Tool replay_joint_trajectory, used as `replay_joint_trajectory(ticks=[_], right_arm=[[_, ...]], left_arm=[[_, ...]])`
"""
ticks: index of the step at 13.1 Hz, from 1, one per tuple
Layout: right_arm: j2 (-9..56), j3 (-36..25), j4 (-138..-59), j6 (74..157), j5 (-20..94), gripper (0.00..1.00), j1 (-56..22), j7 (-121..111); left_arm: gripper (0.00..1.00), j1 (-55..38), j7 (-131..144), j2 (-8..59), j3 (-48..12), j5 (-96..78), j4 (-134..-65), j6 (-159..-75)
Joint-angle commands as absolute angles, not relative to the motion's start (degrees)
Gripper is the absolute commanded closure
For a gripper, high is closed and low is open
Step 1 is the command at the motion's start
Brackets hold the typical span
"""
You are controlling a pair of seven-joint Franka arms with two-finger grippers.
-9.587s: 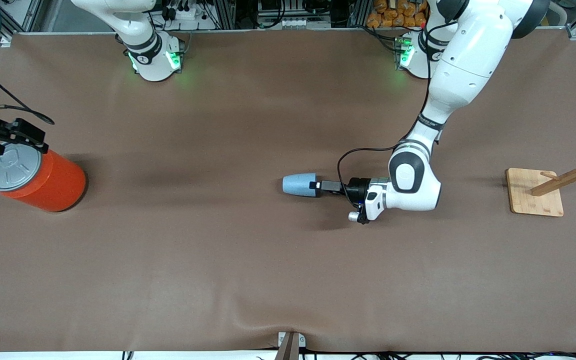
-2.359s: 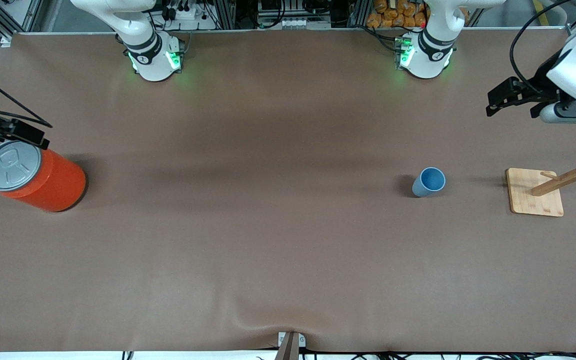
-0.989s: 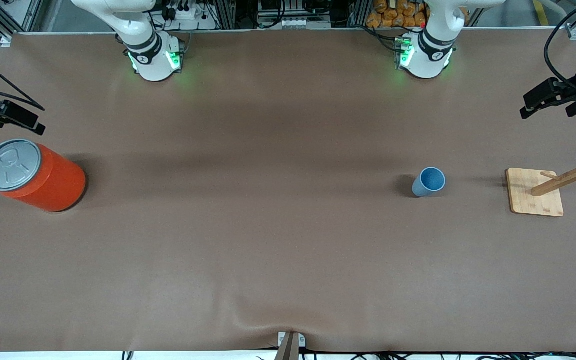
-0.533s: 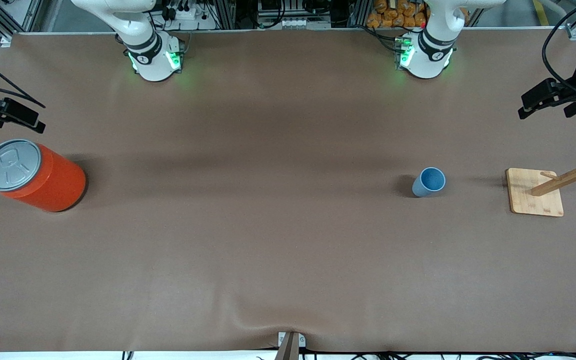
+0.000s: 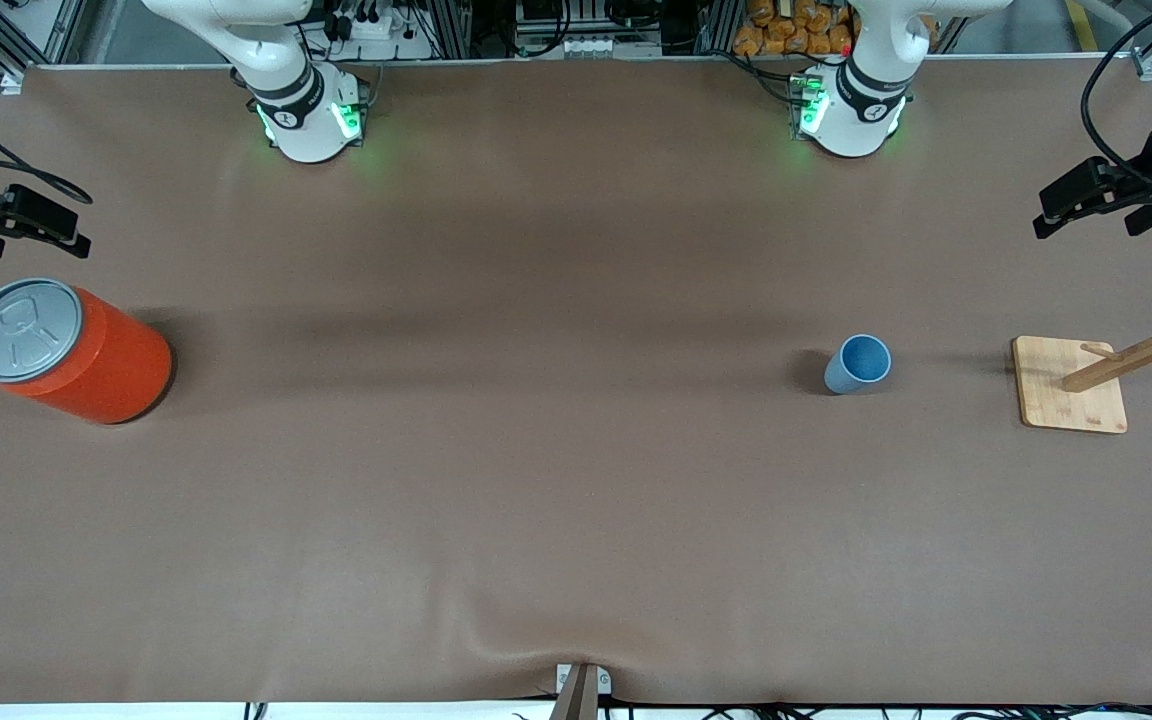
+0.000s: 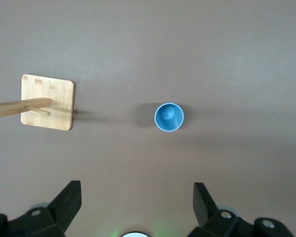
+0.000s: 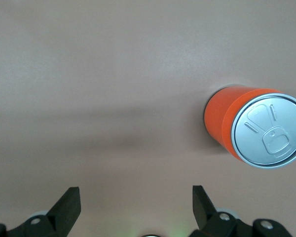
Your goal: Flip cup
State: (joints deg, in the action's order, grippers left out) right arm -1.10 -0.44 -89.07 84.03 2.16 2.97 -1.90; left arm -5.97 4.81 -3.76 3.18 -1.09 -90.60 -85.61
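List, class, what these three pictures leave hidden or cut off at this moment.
- Left pincer: front view cuts off its arm at the edge.
- Right pincer: same, at the other edge.
- Wooden rack: its pegs run out of the front view; left wrist view crops it too.
- Cup: underside hidden, it stands mouth up.
- Orange can: base hidden by its own body.

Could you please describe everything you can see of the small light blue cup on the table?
The small light blue handleless cup looks like matte plastic, plain, tapering from a wide round rim to a narrower base. It stands upright, mouth up and empty, on the brown table cover, toward the left arm's end, beside the wooden rack's square base but apart from it. Nothing else touches it.
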Motion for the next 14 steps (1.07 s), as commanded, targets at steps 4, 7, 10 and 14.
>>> replay_joint_trajectory(ticks=[4,7,10,14], right_arm=[[-2.1,-0.1,-89.1,83.3,1.6,0.0,3.7,-3.0],[-2.1,-0.2,-88.5,83.3,1.6,0.0,3.9,-2.8],[-2.1,-0.2,-87.5,83.3,1.6,0.0,4.1,-2.6],[-2.1,-0.2,-87.4,83.3,1.6,0.0,4.0,-2.6]], left_arm=[[0.0,-6.3,5.0,-3.3,2.9,-0.5,-89.4,-85.0],[0.0,-6.3,5.1,-3.3,2.9,-0.4,-89.4,-85.0],[0.0,-6.3,5.0,-3.1,2.9,-0.6,-89.6,-85.0],[0.0,-6.2,5.0,-2.6,2.5,-0.8,-89.5,-84.9]])
